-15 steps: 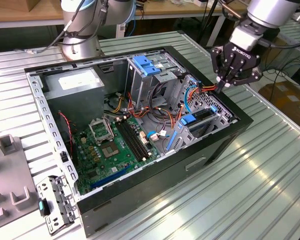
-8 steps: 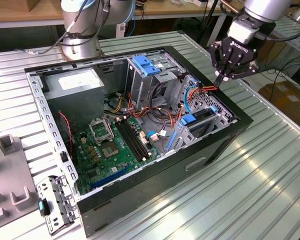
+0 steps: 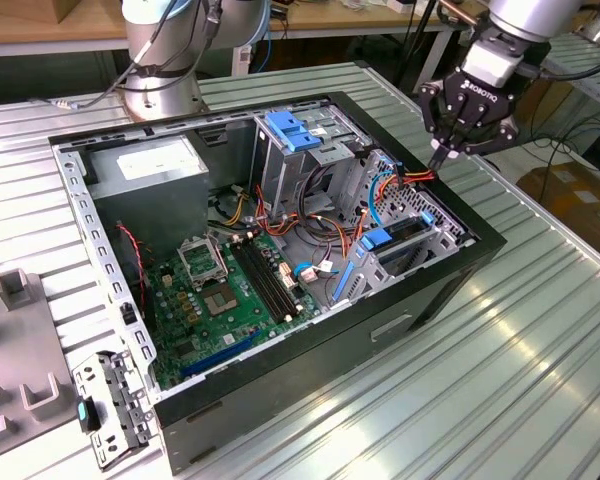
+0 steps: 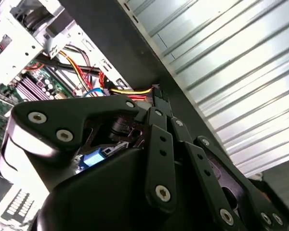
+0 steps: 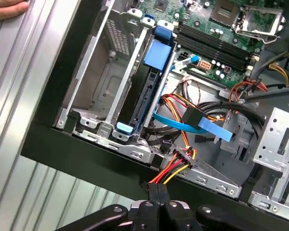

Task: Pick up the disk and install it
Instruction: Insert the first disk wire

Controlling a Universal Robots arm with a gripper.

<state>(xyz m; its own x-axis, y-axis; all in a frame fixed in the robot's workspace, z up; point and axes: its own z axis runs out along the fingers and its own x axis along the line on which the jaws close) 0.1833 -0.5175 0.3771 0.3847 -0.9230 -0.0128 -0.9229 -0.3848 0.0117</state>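
Observation:
The disk [image 5: 145, 103] stands on edge in a slot of the drive cage [image 5: 94, 91] at the corner of the open computer case, a dark slab between blue rails. In the exterior view the disk [image 3: 405, 231] sits low in that cage on the view's right. My gripper [image 3: 439, 156] hangs over the case rim just beyond the cage, fingers closed together. In the first wrist view the gripper [image 5: 157, 191] has its tips at a red and yellow wire bundle [image 5: 176, 168]. Whether the wires are pinched I cannot tell.
The black case [image 3: 310, 370] lies open on a ribbed metal table [image 3: 520, 360], with motherboard [image 3: 225, 290], grey power supply [image 3: 150, 165] and a blue-latched bay [image 3: 295, 130]. A flat blue cable [image 5: 202, 126] crosses beside the cage. A hand [image 5: 7, 7] rests on the table. Grey fixtures [image 3: 20, 370] stand at the exterior view's left.

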